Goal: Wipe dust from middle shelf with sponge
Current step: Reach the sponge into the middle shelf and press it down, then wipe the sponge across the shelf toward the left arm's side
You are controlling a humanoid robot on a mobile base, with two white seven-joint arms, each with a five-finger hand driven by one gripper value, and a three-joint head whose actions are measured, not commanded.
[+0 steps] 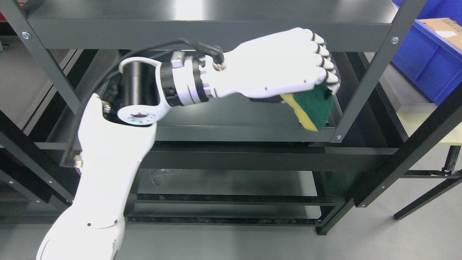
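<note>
Nearest the camera, the left arm (108, 173) rises from the lower left as a smooth, glossy white shell, bending at a black cylindrical joint with a white ring and a silver-banded wrist, a black cable looping over it. Beyond the wrist the left hand (285, 65) reaches to the right across the dark metal shelving unit (216, 32), whose matte grey boards sit in angled steel uprights fastened with small bolts. Its white fingers (325, 57), tipped with black pads, are curled down over the sponge (310, 108), clamping it against the palm. This sponge is a rectangular block with a coarse dark green scouring face and a soft yellow foam layer beneath, tilted with one corner pointing down toward the front right edge of the middle shelf (231, 119); whether it touches the board cannot be told. A blue plastic bin (422, 54) stands at the upper right, beside a pale tabletop (426, 126) on black legs.
</note>
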